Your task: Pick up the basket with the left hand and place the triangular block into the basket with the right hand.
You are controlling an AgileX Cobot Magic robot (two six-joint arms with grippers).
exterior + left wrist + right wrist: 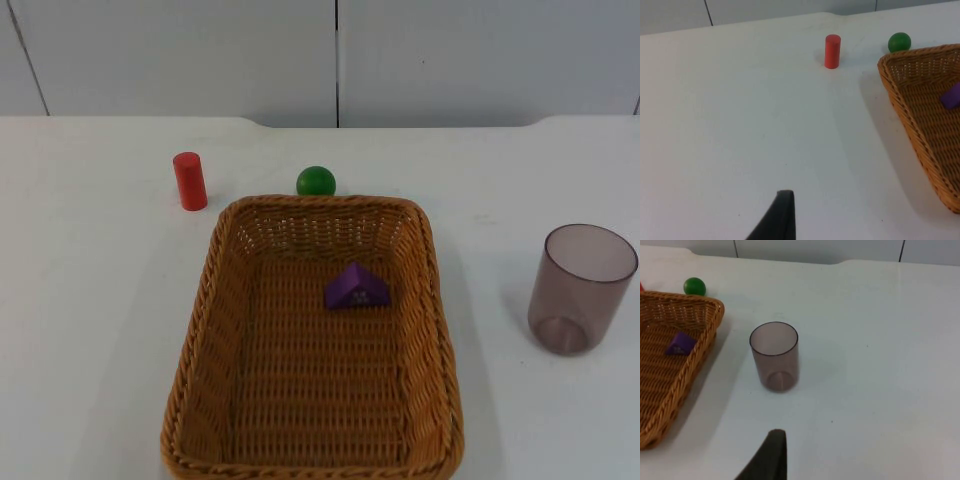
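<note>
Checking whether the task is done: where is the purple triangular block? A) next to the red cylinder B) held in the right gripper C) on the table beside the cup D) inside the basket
D: the purple block lies on the woven floor of the basket, apart from the cup and the red cylinder.

A white table top point(90, 300) ends at a grey panelled partition wall point(200, 55)
</note>
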